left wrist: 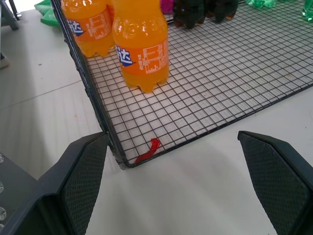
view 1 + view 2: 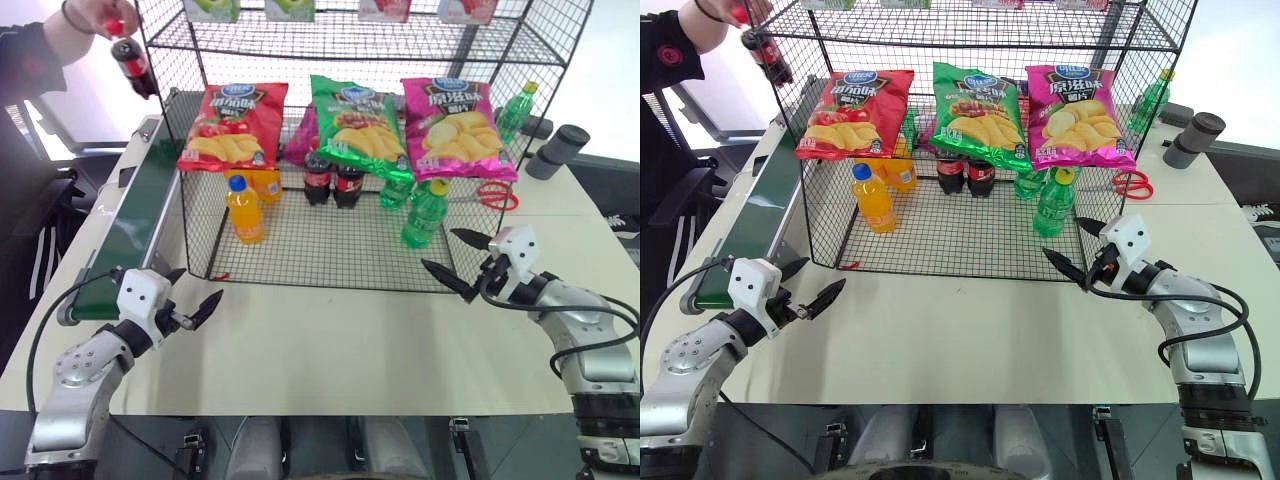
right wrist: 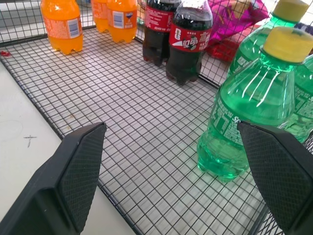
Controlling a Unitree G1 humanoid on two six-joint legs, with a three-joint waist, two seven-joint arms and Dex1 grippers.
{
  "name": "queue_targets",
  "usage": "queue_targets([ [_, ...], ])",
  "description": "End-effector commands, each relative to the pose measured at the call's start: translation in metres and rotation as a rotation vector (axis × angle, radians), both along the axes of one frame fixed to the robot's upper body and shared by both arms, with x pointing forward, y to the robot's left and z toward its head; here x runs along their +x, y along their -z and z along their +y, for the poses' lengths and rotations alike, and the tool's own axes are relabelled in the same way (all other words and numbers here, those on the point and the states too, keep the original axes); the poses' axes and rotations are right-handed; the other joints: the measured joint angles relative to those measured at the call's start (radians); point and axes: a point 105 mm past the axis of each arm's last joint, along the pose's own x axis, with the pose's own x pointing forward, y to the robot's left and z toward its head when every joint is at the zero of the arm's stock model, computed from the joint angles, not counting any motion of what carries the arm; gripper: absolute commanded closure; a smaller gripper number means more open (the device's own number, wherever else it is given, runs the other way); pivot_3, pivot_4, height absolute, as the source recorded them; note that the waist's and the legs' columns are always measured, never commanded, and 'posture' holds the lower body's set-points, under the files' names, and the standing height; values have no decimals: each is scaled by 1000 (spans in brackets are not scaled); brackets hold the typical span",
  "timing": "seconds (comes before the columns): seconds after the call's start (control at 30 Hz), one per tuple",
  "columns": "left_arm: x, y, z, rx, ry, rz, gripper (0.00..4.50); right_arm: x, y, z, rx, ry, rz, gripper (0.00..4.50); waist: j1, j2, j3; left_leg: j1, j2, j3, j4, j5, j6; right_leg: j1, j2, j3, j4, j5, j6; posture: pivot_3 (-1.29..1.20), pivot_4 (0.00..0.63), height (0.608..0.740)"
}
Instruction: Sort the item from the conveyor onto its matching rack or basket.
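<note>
The sorting is barely beginning: a person's hand (image 2: pixel 95 18) is holding the cola bottle (image 2: pixel 133 66) by its red cap in the air above the far end of the conveyor (image 2: pixel 135 215), just beside the wire rack's (image 2: pixel 330 262) upper corner, so nothing is lying on the belt for the robot yet. Picking and placing beside the two cola bottles (image 2: pixel 332 180) already standing in the rack are all remaining. The left hand (image 2: pixel 195 297) is hovering wide open and empty at the rack's near corner; the right hand (image 2: pixel 458 260) is waiting open at the opposite front corner, near a green bottle (image 2: pixel 424 214).
</note>
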Motion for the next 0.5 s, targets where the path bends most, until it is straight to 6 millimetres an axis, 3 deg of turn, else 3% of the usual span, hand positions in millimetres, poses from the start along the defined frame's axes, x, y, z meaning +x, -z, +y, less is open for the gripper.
queue_targets([
  [0.03, 1, -25, 26, -56, -115, -88, 0, -2, -10, 4, 19, -9, -46, 42, 0, 0, 0, 0, 0, 0, 0, 0, 0, 0, 0, 0, 0, 0, 0, 0, 150, 740],
  [0.27, 9, -63, 88, -176, -453, -269, 0, -4, -11, 24, 52, -65, -49, 42, 1, 0, 0, 0, 0, 0, 1, 0, 0, 0, 0, 0, 1, 0, 0, 0, 150, 740],
  [0.37, 7, -60, 113, -143, -595, -286, 0, -5, -14, 41, 71, -114, -56, 42, -2, 0, 0, 0, 0, 0, 1, 0, 0, 0, 0, 0, 1, 0, 1, 0, 150, 740],
  [0.5, 8, -48, 121, -123, -638, -271, 0, -7, -18, 61, 100, -153, -66, 42, 0, -1, 0, 0, 0, 0, 1, 0, 0, 0, 1, 0, 1, 0, 1, 0, 150, 740],
])
